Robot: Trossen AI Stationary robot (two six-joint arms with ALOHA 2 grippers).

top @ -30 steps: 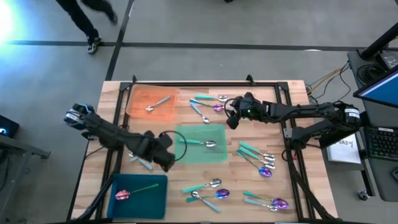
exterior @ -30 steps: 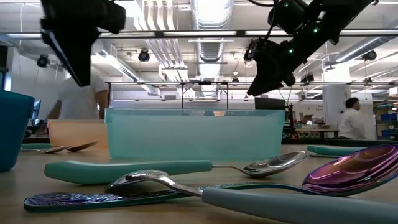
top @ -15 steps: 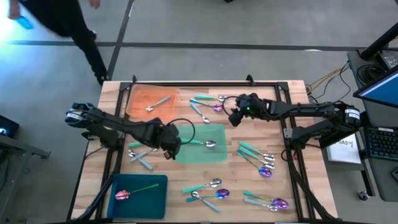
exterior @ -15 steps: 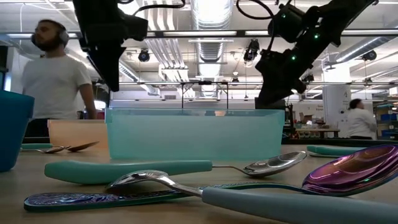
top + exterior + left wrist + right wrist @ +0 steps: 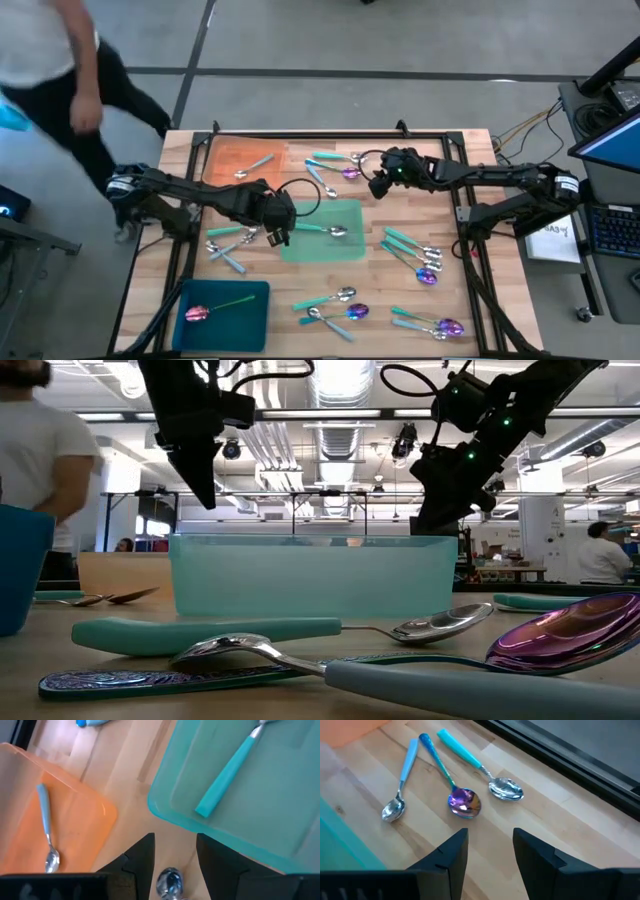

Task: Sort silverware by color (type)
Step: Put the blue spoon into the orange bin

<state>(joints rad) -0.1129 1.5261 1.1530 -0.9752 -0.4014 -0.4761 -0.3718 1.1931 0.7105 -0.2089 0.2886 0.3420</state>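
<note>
Both grippers hang above the table with their fingers apart and hold nothing. Left gripper (image 5: 277,228) is over the edge of the green bin (image 5: 345,255), where one teal-handled spoon (image 5: 322,231) lies. Right gripper (image 5: 379,187) hovers near three spoons (image 5: 455,790) on bare wood beside the orange bin (image 5: 225,175). Other silverware (image 5: 412,252) lies scattered on the table (image 5: 470,280). One pinkish-red spoon (image 5: 196,313) rests in the teal bin (image 5: 250,318).
</note>
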